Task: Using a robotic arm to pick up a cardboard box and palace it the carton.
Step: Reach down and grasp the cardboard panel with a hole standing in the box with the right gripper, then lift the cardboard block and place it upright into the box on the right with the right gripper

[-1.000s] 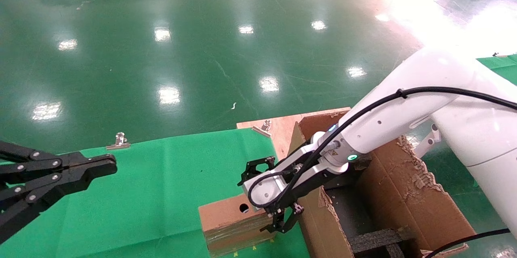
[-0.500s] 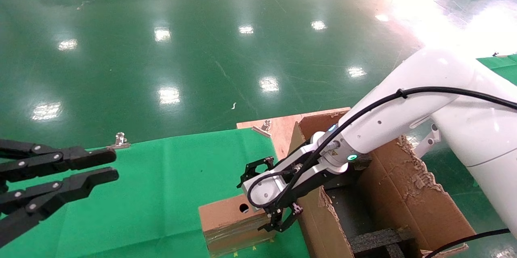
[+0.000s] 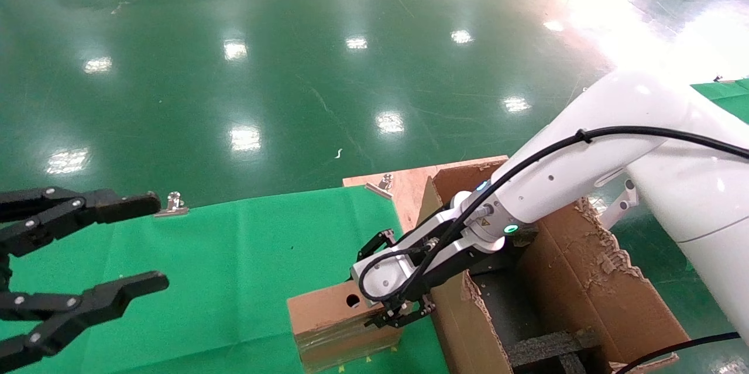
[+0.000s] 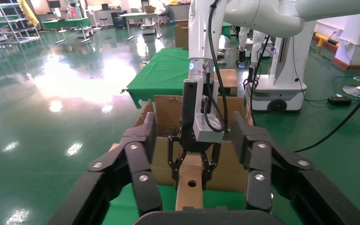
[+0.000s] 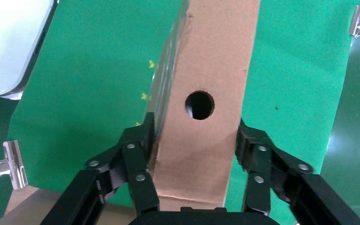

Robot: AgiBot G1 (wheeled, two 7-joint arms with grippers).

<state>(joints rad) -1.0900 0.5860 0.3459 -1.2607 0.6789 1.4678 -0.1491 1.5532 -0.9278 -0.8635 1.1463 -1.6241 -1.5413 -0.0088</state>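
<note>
Both right gripper (image 5: 194,140) fingers flank the cardboard box (image 5: 206,108), not yet gripped; head view shows left gripper (image 3: 153,243) open wide.

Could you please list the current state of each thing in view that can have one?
Small flat brown cardboard box: standing on edge on the green cloth, holed narrow side up, flanked on both broad sides.
Right gripper: closing on the small box's top end.
Left gripper: open, empty, above the cloth, apart from the box.
Large brown corrugated carton: open, flaps torn, black foam insert inside.
Silver binder clip: clamped on the cloth edge.
</note>
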